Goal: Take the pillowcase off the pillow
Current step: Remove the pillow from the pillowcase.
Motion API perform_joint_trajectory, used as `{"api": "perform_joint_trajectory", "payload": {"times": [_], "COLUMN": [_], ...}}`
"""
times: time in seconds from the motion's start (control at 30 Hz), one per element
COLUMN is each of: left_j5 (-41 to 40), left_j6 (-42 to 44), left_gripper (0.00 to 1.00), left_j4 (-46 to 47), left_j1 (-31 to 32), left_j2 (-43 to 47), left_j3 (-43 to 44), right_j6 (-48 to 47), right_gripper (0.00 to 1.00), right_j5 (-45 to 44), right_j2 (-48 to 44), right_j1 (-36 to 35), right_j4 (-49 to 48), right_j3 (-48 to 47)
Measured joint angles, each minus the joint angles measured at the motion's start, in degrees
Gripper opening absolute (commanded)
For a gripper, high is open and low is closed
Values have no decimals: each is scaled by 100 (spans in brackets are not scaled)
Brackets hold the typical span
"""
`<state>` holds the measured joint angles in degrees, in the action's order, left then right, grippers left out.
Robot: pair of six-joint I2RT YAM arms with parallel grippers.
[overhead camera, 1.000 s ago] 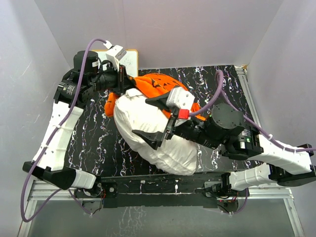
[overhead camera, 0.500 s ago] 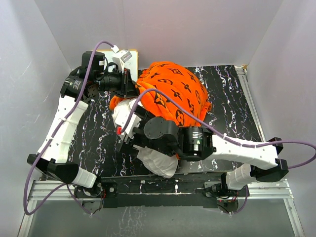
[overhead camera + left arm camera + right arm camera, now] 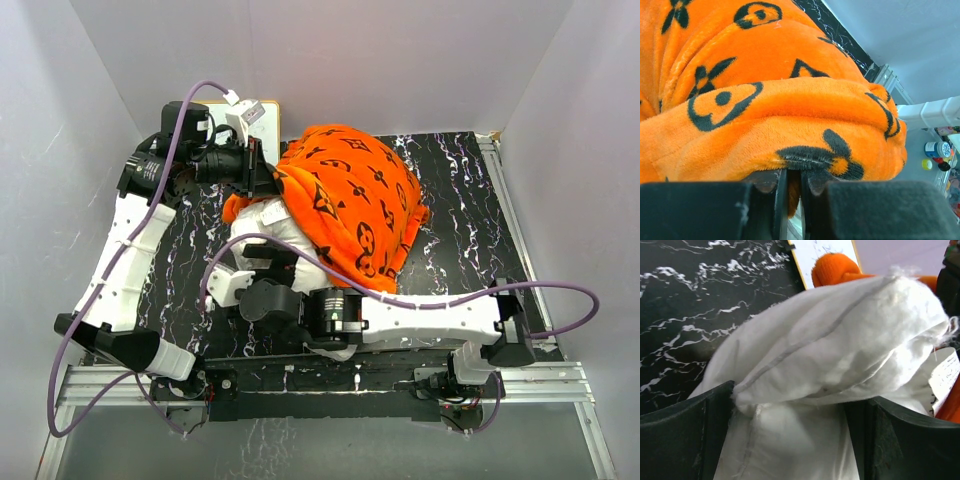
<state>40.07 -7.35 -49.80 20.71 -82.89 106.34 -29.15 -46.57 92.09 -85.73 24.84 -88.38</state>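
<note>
The orange pillowcase (image 3: 350, 195) with dark motifs lies bunched over the far and right part of the white pillow (image 3: 268, 222). My left gripper (image 3: 268, 178) is shut on the pillowcase's left edge. In the left wrist view, orange fabric (image 3: 790, 115) is pinched between the nearly closed jaws of that gripper (image 3: 790, 186). My right gripper (image 3: 252, 268) reaches across to the pillow's near-left end. In the right wrist view the pillow (image 3: 830, 350) bulges between its two fingers (image 3: 705, 430), and the gripper (image 3: 790, 402) is starting to close on it. The right forearm hides the pillow's near part.
A small framed whiteboard (image 3: 262, 120) leans at the back left, behind the left gripper; it also shows in the right wrist view (image 3: 825, 250). The black marbled table (image 3: 460, 200) is walled by grey panels at the sides and back.
My right arm swung left across the pillow and began closing its open gripper on the pillow's near-left end. The pillowcase now spreads over more of the pillow. The left gripper stayed shut in place.
</note>
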Motion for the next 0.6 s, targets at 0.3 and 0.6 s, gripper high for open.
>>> {"api": "perform_joint_trajectory", "payload": {"times": [0.3,0.6], "left_j5": [-4,181], "left_j6": [9,-59], "left_gripper": [0,0], "left_j4": [-225,-247], "left_j1": [-15,-4], "left_j2": [-26,-96], "left_j3": [337,833], "right_j6": [210,1349], "right_gripper": [8,8], "right_j5": [149,3335], "right_j2": [-39,-1182], "right_j1": [302,573], "right_j4": [-151,417], "right_j3": [-35,-728]}}
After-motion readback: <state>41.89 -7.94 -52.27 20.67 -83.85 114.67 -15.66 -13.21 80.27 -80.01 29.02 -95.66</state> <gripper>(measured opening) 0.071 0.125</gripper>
